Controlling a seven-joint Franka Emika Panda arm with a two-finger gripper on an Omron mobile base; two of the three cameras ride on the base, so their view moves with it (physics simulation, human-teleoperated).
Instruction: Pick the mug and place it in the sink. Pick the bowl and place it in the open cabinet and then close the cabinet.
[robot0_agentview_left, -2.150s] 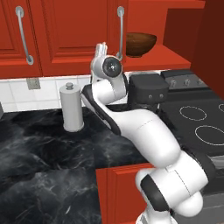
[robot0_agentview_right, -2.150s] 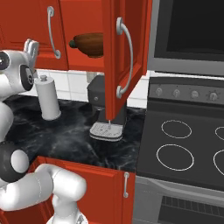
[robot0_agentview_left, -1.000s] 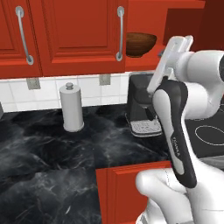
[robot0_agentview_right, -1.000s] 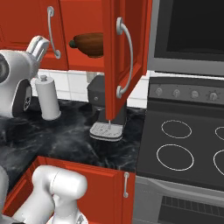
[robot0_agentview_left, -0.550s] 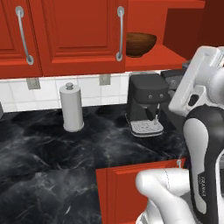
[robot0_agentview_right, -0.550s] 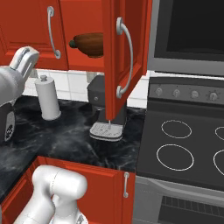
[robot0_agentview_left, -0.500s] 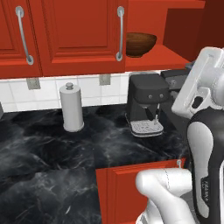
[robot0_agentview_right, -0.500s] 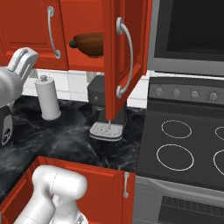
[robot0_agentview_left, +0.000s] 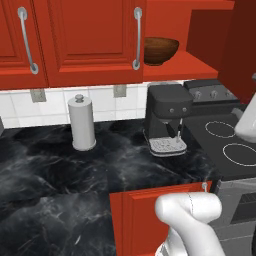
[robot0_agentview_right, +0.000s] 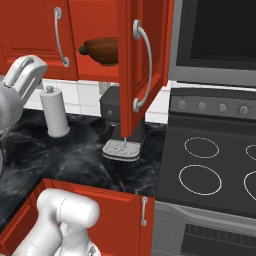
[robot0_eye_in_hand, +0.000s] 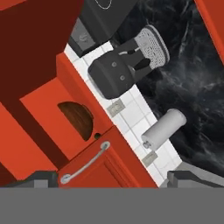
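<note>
The brown wooden bowl (robot0_agentview_left: 161, 50) rests on the red shelf of the open upper cabinet (robot0_agentview_left: 202, 66), above the coffee machine. From the right base view the bowl (robot0_agentview_right: 101, 50) is partly hidden behind the cabinet's swung-out door (robot0_agentview_right: 129, 75). In the rolled hand view the bowl (robot0_eye_in_hand: 78, 119) sits well ahead of my gripper (robot0_eye_in_hand: 116, 181), apart from it. The gripper is open, its fingertips (robot0_eye_in_hand: 41, 178) wide apart with nothing between them. The mug and the sink are out of view.
A black coffee machine (robot0_agentview_left: 167, 117) and a white paper towel roll (robot0_agentview_left: 82, 124) stand on the dark marble counter (robot0_agentview_left: 60, 185). The stove (robot0_agentview_right: 210, 170) lies to the right. My arm (robot0_agentview_right: 20, 80) rises at the left, short of the door handle (robot0_agentview_right: 142, 65).
My arm has swung away from the front of the cabinet, rightward across the left base view to its right edge. The bowl stays on the shelf and the door stays open.
</note>
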